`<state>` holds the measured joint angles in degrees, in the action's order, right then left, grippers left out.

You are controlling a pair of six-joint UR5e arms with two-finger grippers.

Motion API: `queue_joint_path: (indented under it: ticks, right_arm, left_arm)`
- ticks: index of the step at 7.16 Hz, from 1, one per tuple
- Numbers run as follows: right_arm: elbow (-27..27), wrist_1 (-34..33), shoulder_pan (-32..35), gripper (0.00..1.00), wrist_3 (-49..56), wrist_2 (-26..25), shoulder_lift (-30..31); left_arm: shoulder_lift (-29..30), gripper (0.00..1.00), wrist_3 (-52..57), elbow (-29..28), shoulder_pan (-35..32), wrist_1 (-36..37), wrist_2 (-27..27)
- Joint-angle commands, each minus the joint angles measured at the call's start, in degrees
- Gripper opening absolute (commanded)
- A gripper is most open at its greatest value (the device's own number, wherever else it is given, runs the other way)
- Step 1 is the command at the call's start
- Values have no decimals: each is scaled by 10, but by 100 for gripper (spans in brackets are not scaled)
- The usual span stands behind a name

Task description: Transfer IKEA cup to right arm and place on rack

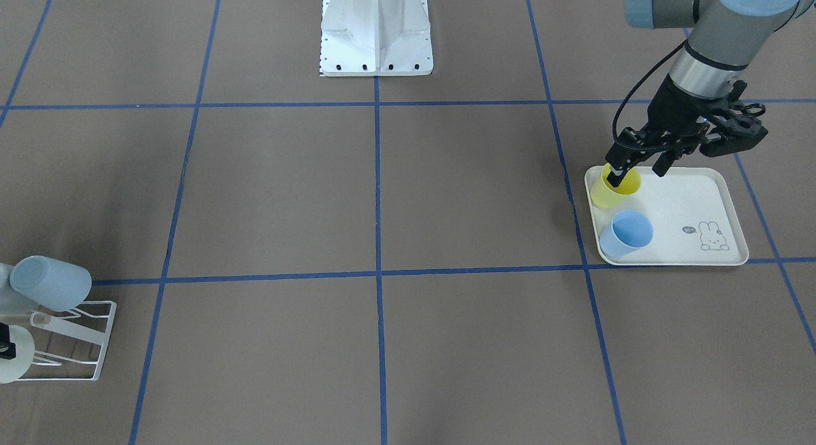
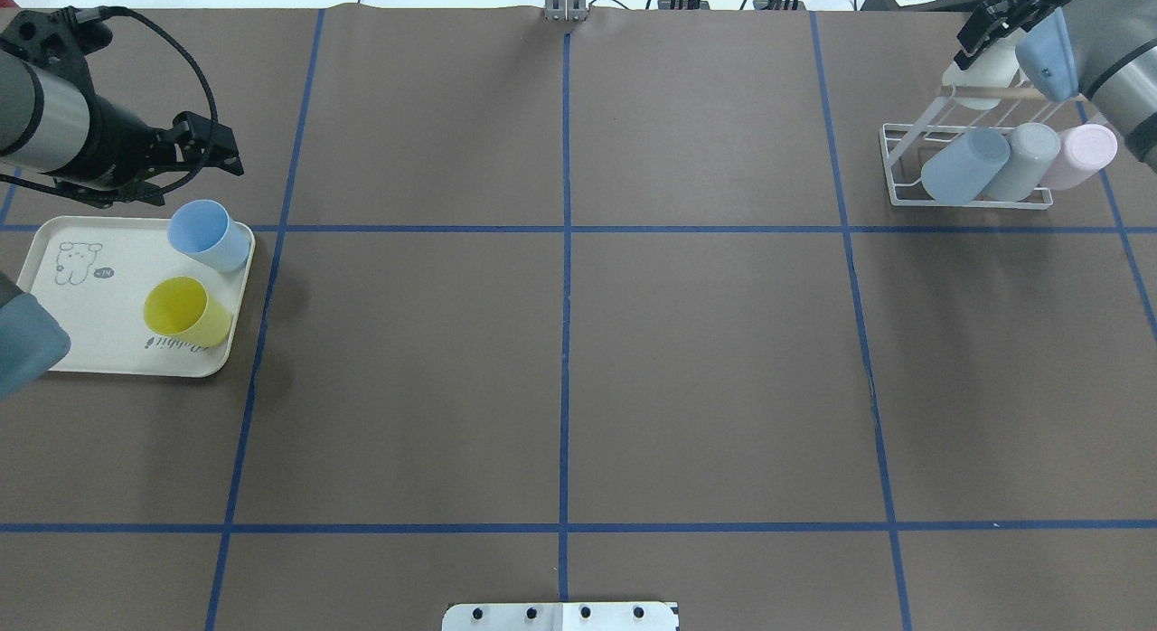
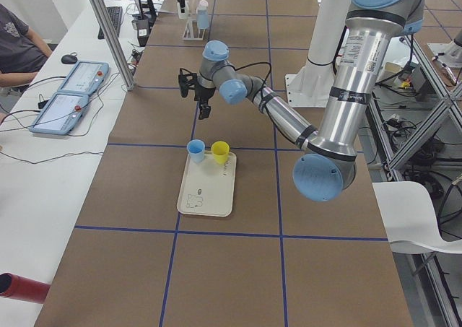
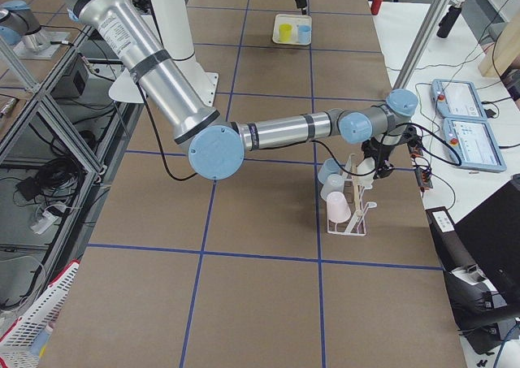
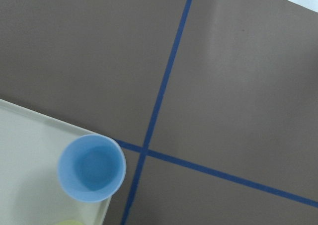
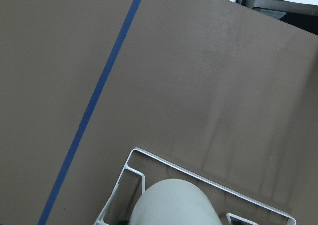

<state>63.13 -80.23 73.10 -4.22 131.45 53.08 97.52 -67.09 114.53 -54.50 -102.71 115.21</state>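
So where we're at: closest to the robot on the counter (image 2: 578,387) is the tray (image 2: 90,333) with two cups standing open side up, a yellow cup (image 2: 187,312) and just past it a blue cup (image 2: 210,236), neither of them gripped. The left gripper (image 1: 639,167) hovers above them with its fingers apart and nothing in it, so we'd say the next pick-up and hand-over isn't begun yet. Further out on the right side, the rack (image 2: 889,165) carries three cups lying on its lower prongs: a blue-grey cup (image 2: 964,165), a grey cup (image 2: 1026,156) and a pink cup (image 2: 1080,154). A fourth, the cream cup (image 2: 990,66), sits up by the wooden dowel (image 2: 994,90) with the right gripper (image 2: 987,32) right at it. We can't tell whether it's clamped on the cup or has let go. Our guess: four of six at the rack, two to go.
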Motion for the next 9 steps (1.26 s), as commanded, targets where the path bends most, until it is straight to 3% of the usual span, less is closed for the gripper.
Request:
queue_joint_path:
  ticks: [1,5,7,9]
  right_arm:
    - [3,2,-1,95,-2,0,5]
    - [37,0,15,99,-8,5,-5]
    - [87,-37,55,99,-16,63,2]
    - [185,-59,59,99,-17,72,75]
  left_arm:
    - [-70,100,44,-10,19,-1,1]
    - [-66,99,41,-51,47,-6,11]
    - [-65,81,40,-62,48,-8,13]
    - [-65,56,36,-70,61,-8,21]
